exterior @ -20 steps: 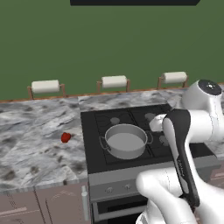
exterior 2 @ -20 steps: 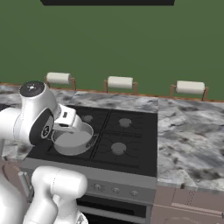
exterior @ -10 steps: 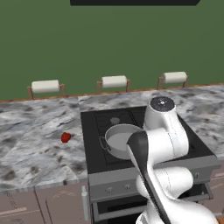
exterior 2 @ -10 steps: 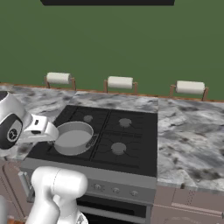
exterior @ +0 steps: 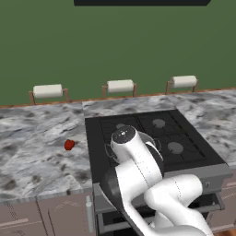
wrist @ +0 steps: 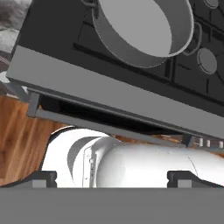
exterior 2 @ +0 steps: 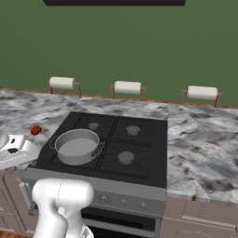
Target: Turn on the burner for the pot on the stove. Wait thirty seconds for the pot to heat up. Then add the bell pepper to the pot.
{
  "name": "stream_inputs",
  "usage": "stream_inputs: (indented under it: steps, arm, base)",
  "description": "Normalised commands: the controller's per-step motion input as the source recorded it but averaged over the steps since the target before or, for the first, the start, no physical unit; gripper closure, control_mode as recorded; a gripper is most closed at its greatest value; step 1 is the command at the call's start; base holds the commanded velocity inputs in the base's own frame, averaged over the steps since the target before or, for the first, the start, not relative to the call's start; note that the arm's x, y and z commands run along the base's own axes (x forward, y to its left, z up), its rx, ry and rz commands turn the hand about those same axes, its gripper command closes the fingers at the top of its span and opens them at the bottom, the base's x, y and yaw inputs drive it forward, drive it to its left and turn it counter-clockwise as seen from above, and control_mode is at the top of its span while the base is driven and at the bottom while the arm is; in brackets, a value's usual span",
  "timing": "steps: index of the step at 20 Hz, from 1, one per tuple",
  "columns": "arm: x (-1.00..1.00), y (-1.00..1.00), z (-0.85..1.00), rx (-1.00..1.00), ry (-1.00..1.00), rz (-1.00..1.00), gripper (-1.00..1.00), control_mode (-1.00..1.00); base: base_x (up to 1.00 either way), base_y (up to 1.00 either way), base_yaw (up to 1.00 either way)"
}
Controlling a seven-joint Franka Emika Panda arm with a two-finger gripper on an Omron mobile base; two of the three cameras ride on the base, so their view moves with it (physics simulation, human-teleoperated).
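I saw the pepper (exterior 2: 36,130) on the table (exterior 2: 200,144) just beyond my hand (exterior 2: 14,148), the pot (exterior 2: 76,146) on the stove (exterior 2: 139,153) to its right. I could not tell how wide the hand stood.

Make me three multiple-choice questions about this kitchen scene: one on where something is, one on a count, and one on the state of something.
1. Where is the bell pepper?
A. inside the pot
B. on the marble counter left of the stove
C. on a back burner

2. How many paper towel rolls stand along the wall?
A. two
B. three
C. five

3. What is in the pot?
A. nothing
B. water
C. the pepper

Answers:
1 B: the bell pepper lies on the counter, apart from the stove.
2 B: three paper towel rolls line the wall.
3 A: the pot shows a bare pale inside in the hand view.
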Motion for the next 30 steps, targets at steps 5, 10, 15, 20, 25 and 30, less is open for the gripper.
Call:
stream_inputs:
  steps: [5,10,15,20,25,30]
  arm:
    - [-0.19,0.68,-0.78,-0.14,-0.03,0.1,-1.0,-1.0]
    - [-0.08,0.6,-0.9,-0.05,-0.16,0.1,-1.0,-1.0]
    - [0.0,0.27,-0.68,0.07,-0.25,0.02,-1.0,-1.0]
    - [0.0,0.13,-0.54,0.2,-0.32,0.0,-1.0,-1.0]
    - [0.0,0.02,-0.47,0.28,-0.33,0.0,-1.0,-1.0]
    - [-0.04,0.0,-0.43,0.31,-0.31,0.0,-1.0,-1.0]
  base:
    - [0.0,0.0,0.0]
    - [0.0,0.0,0.0]
    - [0.0,0.0,0.0]
    - [0.0,0.0,0.0]
    - [0.0,0.0,0.0]
    - [0.0,0.0,0.0]
